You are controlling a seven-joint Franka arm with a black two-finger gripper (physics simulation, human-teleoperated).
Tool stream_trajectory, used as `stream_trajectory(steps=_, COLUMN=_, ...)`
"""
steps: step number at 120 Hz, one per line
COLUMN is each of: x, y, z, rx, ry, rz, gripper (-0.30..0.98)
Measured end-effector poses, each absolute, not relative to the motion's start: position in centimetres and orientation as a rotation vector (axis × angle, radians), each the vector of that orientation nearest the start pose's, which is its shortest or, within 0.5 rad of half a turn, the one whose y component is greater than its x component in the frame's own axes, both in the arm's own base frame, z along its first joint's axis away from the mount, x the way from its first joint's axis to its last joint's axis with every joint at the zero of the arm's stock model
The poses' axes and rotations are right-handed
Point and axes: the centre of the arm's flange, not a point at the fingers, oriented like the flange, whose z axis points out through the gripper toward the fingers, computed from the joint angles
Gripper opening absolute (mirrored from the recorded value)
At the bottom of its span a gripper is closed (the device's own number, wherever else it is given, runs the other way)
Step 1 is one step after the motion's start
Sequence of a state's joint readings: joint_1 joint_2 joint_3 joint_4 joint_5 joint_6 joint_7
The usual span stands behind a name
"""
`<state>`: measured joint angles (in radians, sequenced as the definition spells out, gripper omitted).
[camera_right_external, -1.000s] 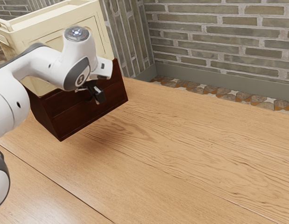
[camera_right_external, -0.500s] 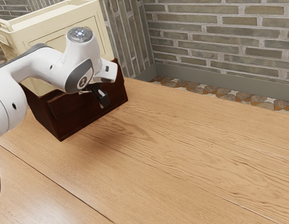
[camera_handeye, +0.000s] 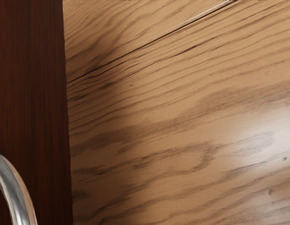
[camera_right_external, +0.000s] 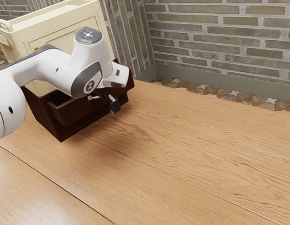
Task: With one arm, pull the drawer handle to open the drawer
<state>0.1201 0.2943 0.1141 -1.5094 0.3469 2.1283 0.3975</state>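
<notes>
One drawer (camera_right_external: 78,113), dark red-brown wood, upper part of a matching chest (camera_right_external: 43,118): now standing further out than in either earlier exterior view; flush at first, slightly out in the next, partly open now, with a shadowed hollow showing behind its front at the exterior view's left.

One black gripper (camera_right_external: 115,108), mine: shifted toward the exterior view's right and a little lower, along with my white arm (camera_right_external: 30,70). State: I cannot tell whether it is open, closed or gripping the handle.

One handle (camera_handeye: 17,188), curved, smooth, silvery metal, bowed out from the drawer's plain, fine-grained front, near my gripper.

One chest, as listed, at the tabletop's (camera_right_external: 168,154) far side in the exterior view, beneath my hand and forearm; the tabletop is pale brown, strongly grained wood.

One cream cabinet (camera_right_external: 60,23), panelled, rising above the chest.
</notes>
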Motion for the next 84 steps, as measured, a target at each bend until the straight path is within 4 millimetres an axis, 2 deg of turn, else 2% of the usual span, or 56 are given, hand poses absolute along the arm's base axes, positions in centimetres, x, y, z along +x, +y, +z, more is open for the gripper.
stream_trajectory(steps=22, x=65.8, y=14.8, z=52.9, rx=-2.667, ry=0.445, rz=-0.259, gripper=0.68)
stream_trajectory(steps=64, x=64.8, y=10.0, z=53.3, rx=-2.669, ry=0.529, rz=-0.27, gripper=0.68)
stream_trajectory(steps=84, x=64.2, y=9.5, z=54.4, rx=-2.666, ry=0.531, rz=-0.293, gripper=0.68)
